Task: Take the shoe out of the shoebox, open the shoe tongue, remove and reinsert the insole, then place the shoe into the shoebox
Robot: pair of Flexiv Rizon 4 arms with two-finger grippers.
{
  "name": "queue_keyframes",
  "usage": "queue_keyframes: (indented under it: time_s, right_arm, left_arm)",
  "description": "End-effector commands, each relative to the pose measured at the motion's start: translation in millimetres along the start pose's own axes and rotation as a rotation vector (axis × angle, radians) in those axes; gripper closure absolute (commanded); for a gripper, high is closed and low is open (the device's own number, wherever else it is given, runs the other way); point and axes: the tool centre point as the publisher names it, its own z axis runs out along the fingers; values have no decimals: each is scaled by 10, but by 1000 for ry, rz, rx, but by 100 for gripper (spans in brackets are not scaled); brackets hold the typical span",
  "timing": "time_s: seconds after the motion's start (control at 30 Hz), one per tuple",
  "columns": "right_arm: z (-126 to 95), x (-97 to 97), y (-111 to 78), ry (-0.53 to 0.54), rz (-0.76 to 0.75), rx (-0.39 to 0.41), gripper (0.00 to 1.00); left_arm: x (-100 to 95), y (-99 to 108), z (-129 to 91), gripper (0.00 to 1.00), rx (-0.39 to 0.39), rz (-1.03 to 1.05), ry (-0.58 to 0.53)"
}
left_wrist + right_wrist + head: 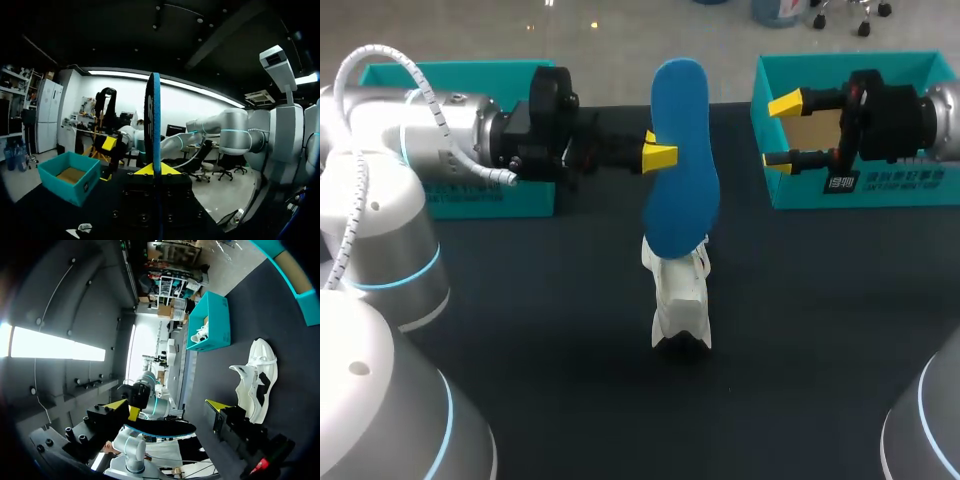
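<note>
Near shoe (680, 300), left claw (656, 148) pinching insole (682, 170), edge-on from its wrist, right claw (780, 132) spread

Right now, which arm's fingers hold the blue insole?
The left arm's fingers, pinching the blue insole from both sides; the right arm's fingers stand open, holding nothing.

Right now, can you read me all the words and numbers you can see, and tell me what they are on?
On the right shoebox, front wall: a white logo and a line of white print, too small and blurred to read.
On the left shoebox, front wall: white print, also too blurred to read.
On the blue insole and the white shoe: no text that can be read.
</note>
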Motion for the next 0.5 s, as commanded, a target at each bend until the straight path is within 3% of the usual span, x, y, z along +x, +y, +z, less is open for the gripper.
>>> queue_keyframes:
  time_s: [0.03, 0.13, 0.5]
  right_arm:
    - [8, -1, 3, -2, 1, 0, 0]
    - [8, -1, 3, -2, 1, 0, 0]
    - [8, -1, 3, -2, 1, 0, 0]
  left_arm:
    - [-86, 45, 3, 100, -126, 283, -61]
    - [-96, -29, -6, 100, -174, 394, -107]
    - [-96, -29, -6, 100, -174, 394, -107]
